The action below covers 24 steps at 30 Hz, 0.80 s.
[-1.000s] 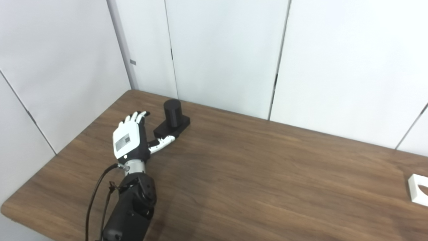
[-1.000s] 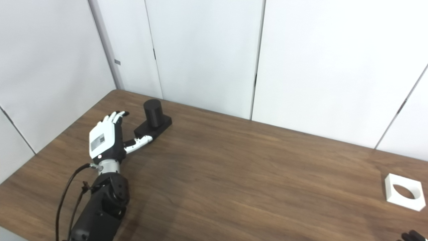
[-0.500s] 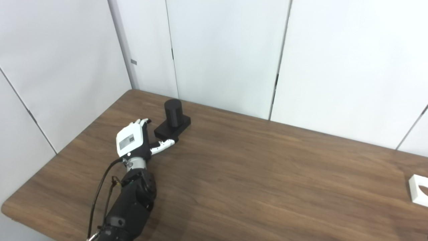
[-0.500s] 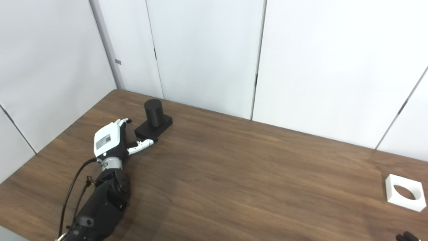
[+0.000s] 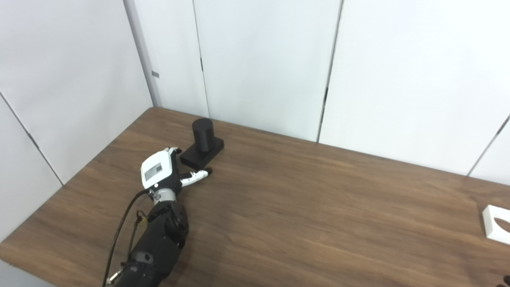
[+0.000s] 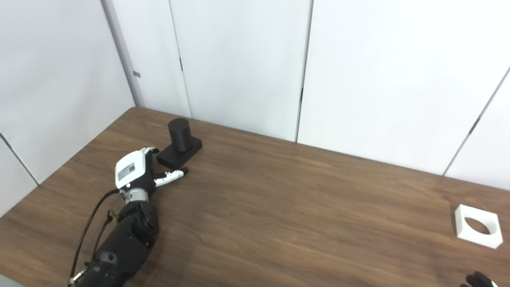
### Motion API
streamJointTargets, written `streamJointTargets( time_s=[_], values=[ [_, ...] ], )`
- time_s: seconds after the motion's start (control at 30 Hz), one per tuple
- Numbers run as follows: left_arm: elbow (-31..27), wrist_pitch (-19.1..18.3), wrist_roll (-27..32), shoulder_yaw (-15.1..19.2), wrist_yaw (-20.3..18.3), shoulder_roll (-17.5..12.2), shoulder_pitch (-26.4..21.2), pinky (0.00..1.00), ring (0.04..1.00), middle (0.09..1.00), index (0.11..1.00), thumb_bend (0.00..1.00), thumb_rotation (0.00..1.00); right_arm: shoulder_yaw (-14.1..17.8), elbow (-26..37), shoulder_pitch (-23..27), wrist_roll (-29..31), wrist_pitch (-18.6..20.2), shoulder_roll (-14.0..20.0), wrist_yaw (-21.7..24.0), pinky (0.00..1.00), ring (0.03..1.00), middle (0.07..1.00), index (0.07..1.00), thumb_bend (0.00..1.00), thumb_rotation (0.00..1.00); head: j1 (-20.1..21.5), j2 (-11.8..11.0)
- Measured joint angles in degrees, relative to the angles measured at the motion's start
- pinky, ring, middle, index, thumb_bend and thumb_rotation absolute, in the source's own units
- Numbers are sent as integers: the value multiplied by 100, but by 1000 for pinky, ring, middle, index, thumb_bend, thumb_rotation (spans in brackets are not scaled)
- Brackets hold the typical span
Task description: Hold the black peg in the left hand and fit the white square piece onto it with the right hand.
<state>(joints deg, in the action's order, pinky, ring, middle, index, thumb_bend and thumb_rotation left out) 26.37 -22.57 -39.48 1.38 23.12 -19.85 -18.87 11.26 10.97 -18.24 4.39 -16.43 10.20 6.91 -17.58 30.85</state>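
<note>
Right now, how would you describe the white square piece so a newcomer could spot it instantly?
Start at the wooden table and follow it to its far right edge, away from the left hand and the black peg. There the white square piece lies flat, alone. It is the only white block, with a round hole through its middle.

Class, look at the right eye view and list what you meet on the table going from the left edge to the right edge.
left hand → black peg → white square piece → fingertips of the right hand, just entering at the bottom right corner.
</note>
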Motion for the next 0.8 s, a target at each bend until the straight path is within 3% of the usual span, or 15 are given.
streamJointTargets(
  time_s=[0.27,0.5,0.67,0.8],
  values=[
    [346,-16,10,-251,33,-77,-243,913,907,881,791,967,601,-82,62,-49,131,14,-19,2,706,822,853,853,680,718,44,18],
    [740,41,42,-352,191,-88,-480,888,890,860,764,961,556,-113,64,-51,180,13,-18,2,722,829,859,858,672,716,106,9],
    [978,162,205,-351,436,-83,-611,884,871,832,678,923,462,-123,65,-53,181,14,-18,2,728,831,858,859,662,711,114,18],
    [1025,451,426,-322,644,-65,-615,885,857,800,583,816,330,-125,65,-55,183,14,-18,2,719,834,857,861,659,713,114,35]
  ],
)
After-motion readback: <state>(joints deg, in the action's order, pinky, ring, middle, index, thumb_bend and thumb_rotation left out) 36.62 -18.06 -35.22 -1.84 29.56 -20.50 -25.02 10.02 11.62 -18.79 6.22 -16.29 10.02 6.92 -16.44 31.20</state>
